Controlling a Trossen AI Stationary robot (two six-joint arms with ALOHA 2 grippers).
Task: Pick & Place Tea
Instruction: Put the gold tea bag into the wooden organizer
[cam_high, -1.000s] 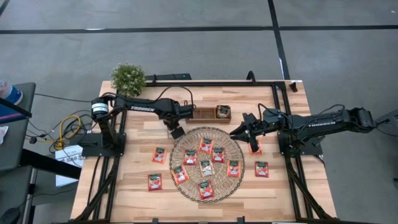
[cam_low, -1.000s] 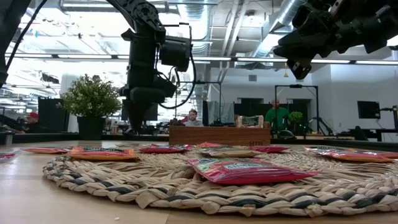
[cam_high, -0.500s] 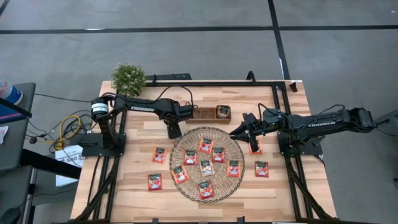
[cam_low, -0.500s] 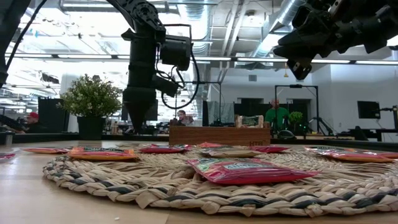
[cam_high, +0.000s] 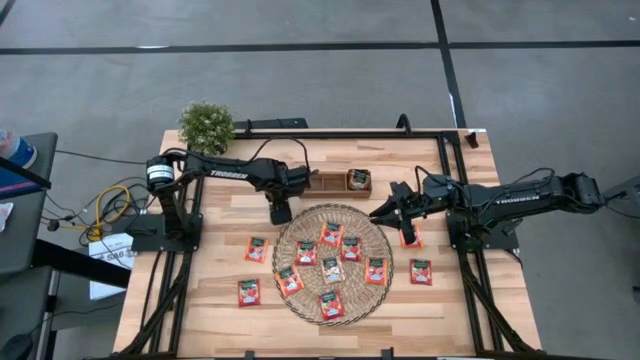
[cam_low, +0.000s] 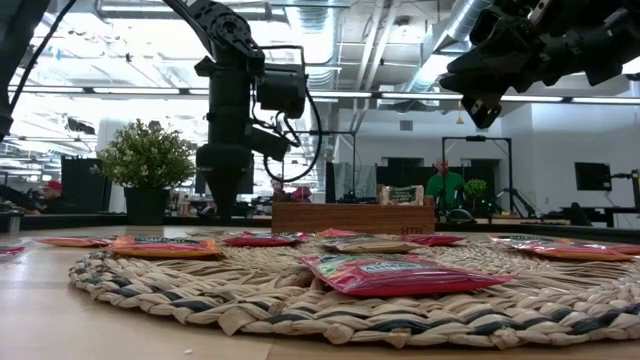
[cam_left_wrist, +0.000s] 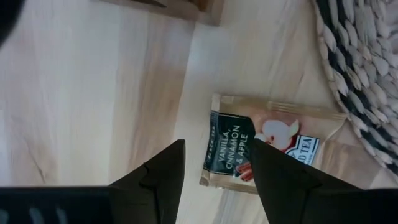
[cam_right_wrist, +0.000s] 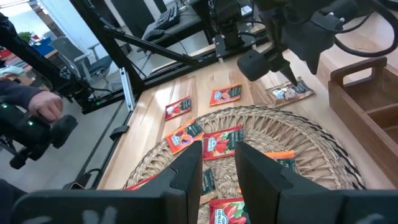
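Note:
A pale beige tea sachet (cam_left_wrist: 267, 149) lies flat on the wood by the round woven mat's far left rim (cam_high: 285, 232); my left gripper hides it in the high view. The sachet (cam_right_wrist: 289, 92) also shows in the right wrist view. My left gripper (cam_left_wrist: 214, 168) (cam_high: 281, 211) is open and points straight down, one finger (cam_left_wrist: 273, 177) over the sachet's print, the other (cam_left_wrist: 163, 177) over bare wood. Several red-orange sachets (cam_high: 331, 234) lie on the mat. My right gripper (cam_right_wrist: 219, 165) (cam_high: 381, 213) hangs open above the mat's far right rim. My left gripper comes at the beige sachet from above, pointing down, its fingers standing astride the sachet's edge (cam_left_wrist: 211, 149). I cannot tell whether the fingertips touch the sachet or the wood. The sachet lies flat on the table.
The brown wooden tray (cam_high: 330, 183) stands just beyond the left gripper, with one sachet (cam_high: 358, 179) in its right compartment. Loose red-orange sachets (cam_high: 257, 249) (cam_high: 249, 292) (cam_high: 421, 272) lie on the wood beside the mat. A potted plant (cam_high: 207, 126) stands at the far left corner. A person's hand (cam_right_wrist: 43, 106) shows beyond the table.
My left gripper has swung from a slant to pointing straight down, turned about its own axis, and shifted slightly toward the table's left over the beige sachet. The right arm has kept still.

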